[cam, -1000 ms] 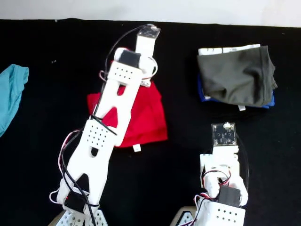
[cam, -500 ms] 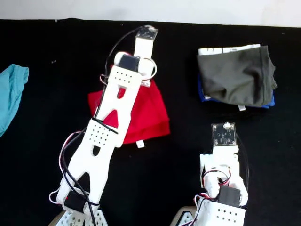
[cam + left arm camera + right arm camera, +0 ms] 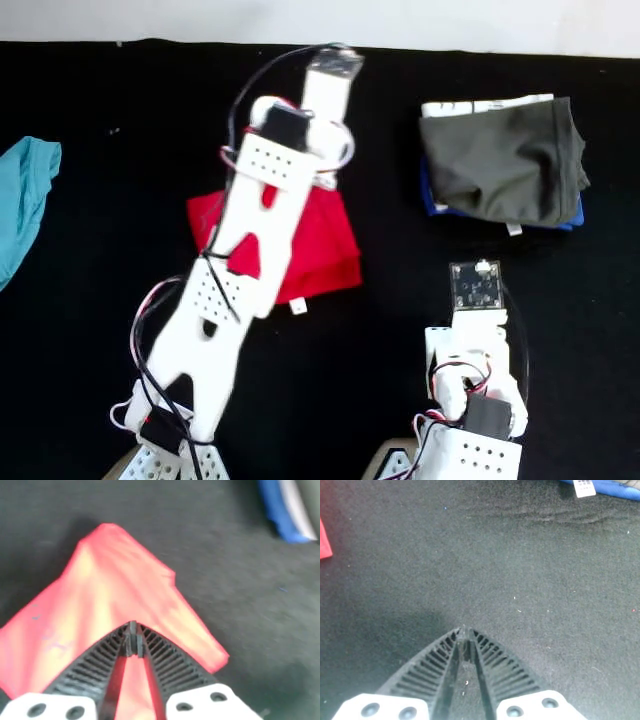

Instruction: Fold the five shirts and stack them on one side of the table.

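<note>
My left gripper (image 3: 131, 639) is closed right down to the tips over the far edge of the red shirt (image 3: 322, 242). The wrist picture is soft, so I can only say it looks to have a pinch of the red cloth and I can't be sure of it. The shirt lies around the middle of the table (image 3: 120, 100), folded into a rough square, with the left arm (image 3: 265, 160) stretched out across it.

My right gripper (image 3: 465, 632) is also closed, with nothing in it, and it hangs over bare cloth near the table's near edge on the right.

At the far right corner sits the stack. The grey shirt (image 3: 505, 160) is on top, the blue shirt (image 3: 427, 190) peeks out beneath it, and a strip of the white shirt (image 3: 480, 105) shows along the far side. By my reckoning three of the five are done.

The red one looks folded but is well apart from the stack, so it needs carrying over to the right. The teal shirt (image 3: 22, 200) lies loose at the left edge, part off the picture, and appears unfolded — that is the bigger job left. I'd put the task at a little past halfway.
</note>
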Available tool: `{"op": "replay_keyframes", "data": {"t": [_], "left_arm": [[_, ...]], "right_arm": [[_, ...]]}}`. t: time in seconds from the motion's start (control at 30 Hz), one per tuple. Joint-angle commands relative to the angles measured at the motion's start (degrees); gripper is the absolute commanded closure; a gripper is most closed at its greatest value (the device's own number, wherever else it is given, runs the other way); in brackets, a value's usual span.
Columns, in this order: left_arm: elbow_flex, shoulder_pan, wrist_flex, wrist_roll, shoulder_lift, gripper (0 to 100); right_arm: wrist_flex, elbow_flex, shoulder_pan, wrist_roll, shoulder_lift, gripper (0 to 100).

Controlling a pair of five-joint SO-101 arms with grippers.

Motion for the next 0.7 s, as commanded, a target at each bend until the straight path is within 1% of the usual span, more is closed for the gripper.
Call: {"op": "replay_keyframes", "data": {"t": [0.0,0.13,0.27,0.67], "left_arm": [[6.64,5.58,0.62,0.62,-6.02,98],[16.75,8.13,0.62,0.62,-6.9,97],[23.08,7.69,0.62,0.62,-7.08,88],[24.4,8.22,0.62,0.35,-6.73,88]], "right_arm": [[0.04,7.69,0.4,0.44,-0.4,99.1],[-0.04,7.69,0.4,0.44,-0.4,99.1],[-0.04,7.69,0.4,0.44,-0.4,99.1],[-0.04,7.69,0.4,0.44,-0.4,99.1]]}}
